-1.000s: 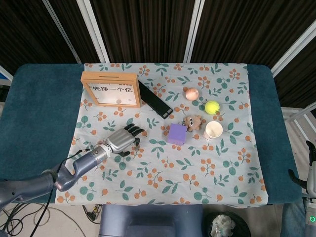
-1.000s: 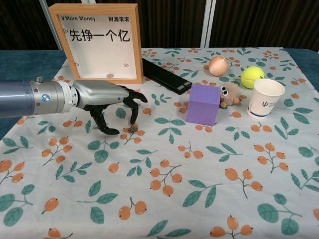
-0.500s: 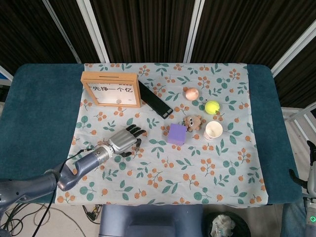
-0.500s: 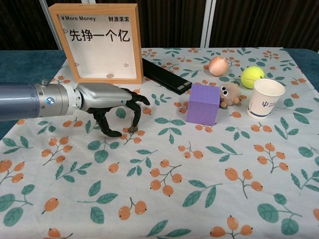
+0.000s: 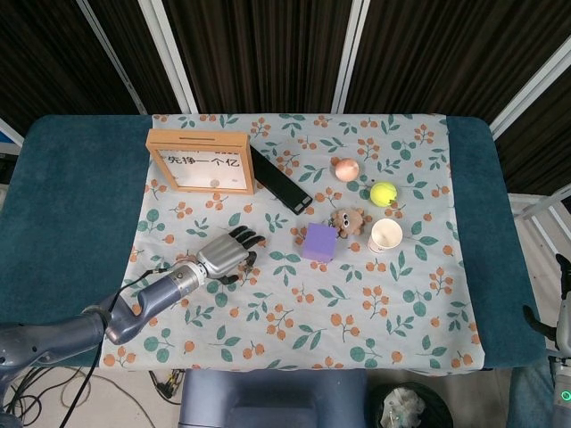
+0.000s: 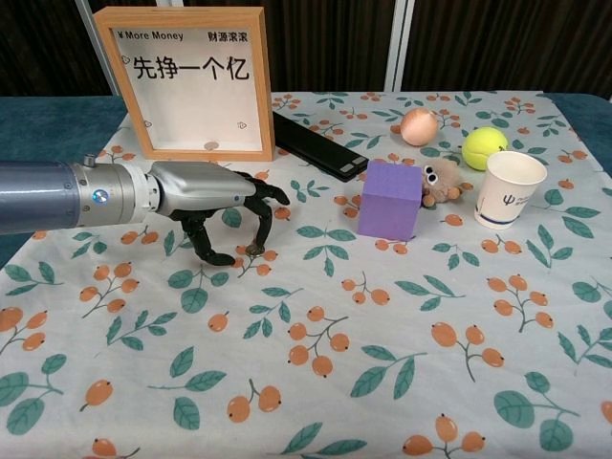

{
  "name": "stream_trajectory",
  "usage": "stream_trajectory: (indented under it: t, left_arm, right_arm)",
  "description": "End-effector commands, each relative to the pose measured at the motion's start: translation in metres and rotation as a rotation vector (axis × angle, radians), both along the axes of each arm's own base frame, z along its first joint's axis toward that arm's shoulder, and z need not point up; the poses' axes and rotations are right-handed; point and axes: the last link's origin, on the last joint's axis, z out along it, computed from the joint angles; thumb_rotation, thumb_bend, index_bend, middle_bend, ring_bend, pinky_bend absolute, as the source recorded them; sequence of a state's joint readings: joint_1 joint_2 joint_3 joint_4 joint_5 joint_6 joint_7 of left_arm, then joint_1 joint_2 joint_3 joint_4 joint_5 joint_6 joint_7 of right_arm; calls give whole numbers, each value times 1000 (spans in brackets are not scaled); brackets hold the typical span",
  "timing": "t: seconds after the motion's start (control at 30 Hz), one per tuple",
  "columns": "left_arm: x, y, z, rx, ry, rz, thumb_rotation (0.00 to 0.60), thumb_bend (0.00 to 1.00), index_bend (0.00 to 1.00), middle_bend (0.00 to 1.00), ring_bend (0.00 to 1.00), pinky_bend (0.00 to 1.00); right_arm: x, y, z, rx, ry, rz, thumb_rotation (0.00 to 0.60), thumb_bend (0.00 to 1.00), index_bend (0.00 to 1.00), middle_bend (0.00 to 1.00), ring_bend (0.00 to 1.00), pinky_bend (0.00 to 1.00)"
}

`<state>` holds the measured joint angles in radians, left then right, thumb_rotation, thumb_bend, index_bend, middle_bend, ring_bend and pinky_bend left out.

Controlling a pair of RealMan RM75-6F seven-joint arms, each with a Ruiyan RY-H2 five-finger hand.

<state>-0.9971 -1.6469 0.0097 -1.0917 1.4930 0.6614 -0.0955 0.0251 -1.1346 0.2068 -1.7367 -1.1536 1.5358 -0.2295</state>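
Chest view shows the left robot hand (image 6: 215,206) palm down on the floral cloth (image 6: 382,344), fingers curled with tips touching it, holding nothing. Nearest thing is the small brown object at its fingertips; the purple block (image 6: 390,199) sits off to its right.

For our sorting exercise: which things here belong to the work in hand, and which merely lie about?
In hand: left hand, small brown object at its fingertips.
Lying about: wooden frame, black bar, purple block, plush toy, paper cup, yellow ball, pinkish ball.

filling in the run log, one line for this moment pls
left robot hand: fingers curled down onto tablecloth, holds nothing | nearest: small brown object | right robot hand: at right edge of view
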Motion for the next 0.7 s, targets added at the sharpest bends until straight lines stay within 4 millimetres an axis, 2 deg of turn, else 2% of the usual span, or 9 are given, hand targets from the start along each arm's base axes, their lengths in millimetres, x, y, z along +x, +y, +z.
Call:
stream_trajectory:
  t: [0.03,0.7]
  left_arm:
    - [1,0,-1,2,1,-4,600,292,412,40,0,0]
    - [2,0,-8,20,36,-62,600,297,411,41,0,0]
  right_arm:
    - [0,0,0,-1,0,-1,600,263,134,27,0,0]
    - [0,0,1,-4,-10,-7,600,264,134,27,0,0]
